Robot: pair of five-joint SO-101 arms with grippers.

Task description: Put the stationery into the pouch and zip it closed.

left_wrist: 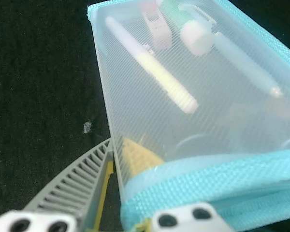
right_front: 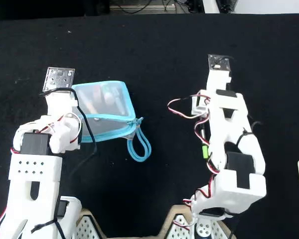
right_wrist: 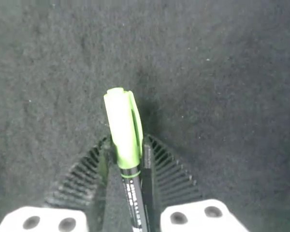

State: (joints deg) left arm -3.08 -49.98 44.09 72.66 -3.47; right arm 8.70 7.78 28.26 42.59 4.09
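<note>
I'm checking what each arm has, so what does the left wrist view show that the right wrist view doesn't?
Left wrist view: the translucent blue pouch with a white pen and other stationery inside, and the left gripper clamped on the pouch's edge. Right wrist view: the right gripper shut on a green-capped marker, above bare cloth. Both: the black table cover.

White arms (right_front: 35,174), black servos (right_front: 35,144), red-and-black cables (right_front: 170,105), ribbed grey fingers (left_wrist: 82,179).
</note>
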